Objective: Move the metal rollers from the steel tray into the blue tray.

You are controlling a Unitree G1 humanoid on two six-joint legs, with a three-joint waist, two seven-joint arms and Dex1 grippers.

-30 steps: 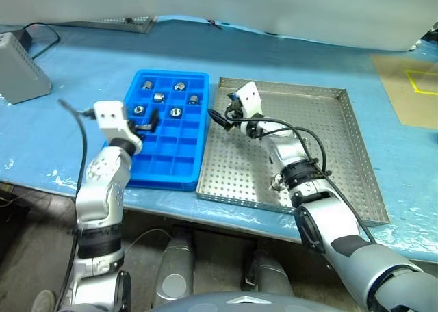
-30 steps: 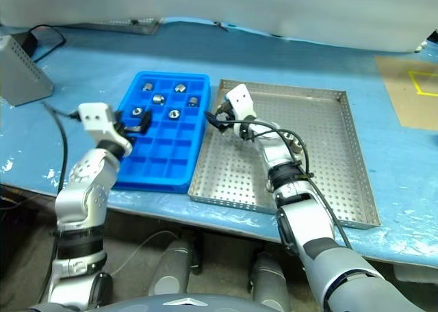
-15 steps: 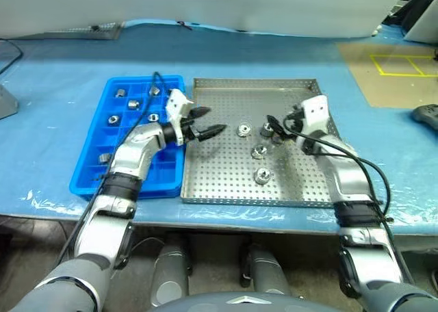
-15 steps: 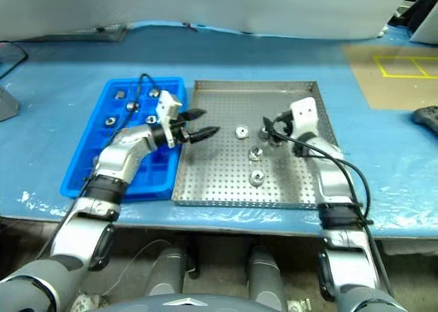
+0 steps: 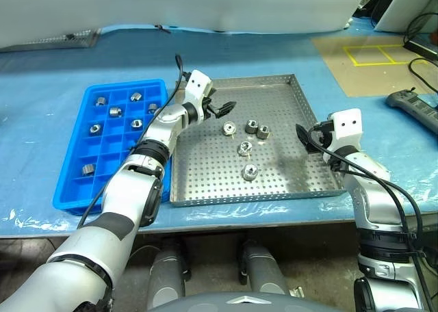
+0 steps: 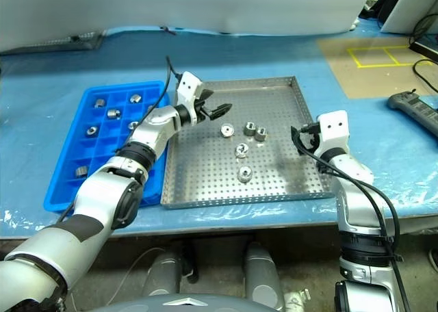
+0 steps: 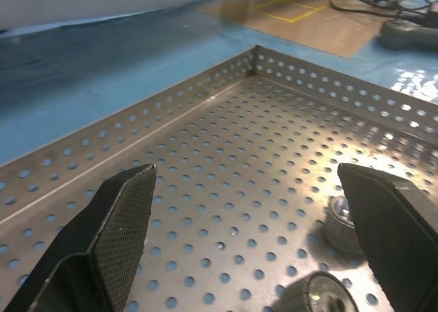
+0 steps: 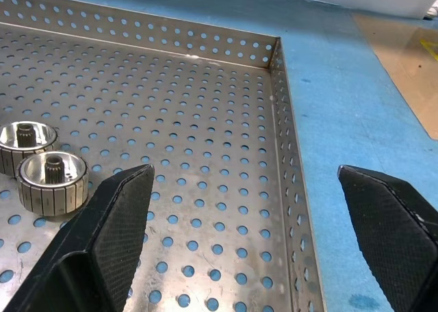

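Blue tabletop [image 5: 287, 52] — steel tray [image 5: 205, 189]: five rollers [image 5: 245, 148] | blue tray [image 5: 68, 196]: seven

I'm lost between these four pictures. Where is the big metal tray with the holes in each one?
Left eye view: the metal tray lies mid-picture, right of the blue tray.
Right eye view: same place, mid-picture.
Left wrist view: its holed floor spreads beyond the open left gripper.
Right wrist view: its floor spreads beyond the open right gripper.
Shared landmark: the tray's far right corner.
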